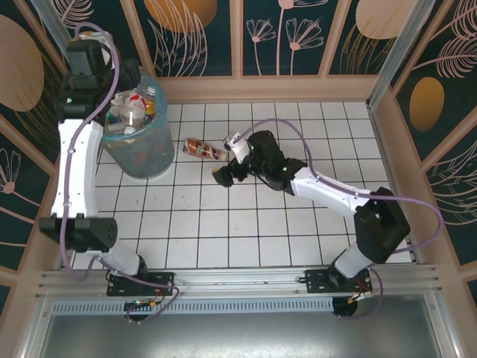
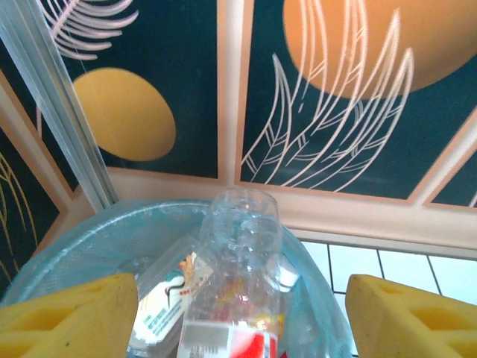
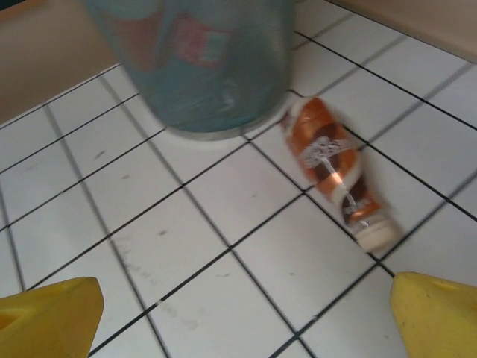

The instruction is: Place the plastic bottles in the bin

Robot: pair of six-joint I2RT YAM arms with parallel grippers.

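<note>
Orange-labelled bottle [image 3: 335, 175] flat on tiles [image 3: 186, 253], just ahead of right pincer [image 3: 242, 317], apart.

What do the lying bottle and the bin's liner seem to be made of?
Lying bottle: likely thin plastic under a glossy orange-brown label; light glints on it. Bin liner: apparently thin translucent light-blue plastic film; contents show dimly through it.
</note>
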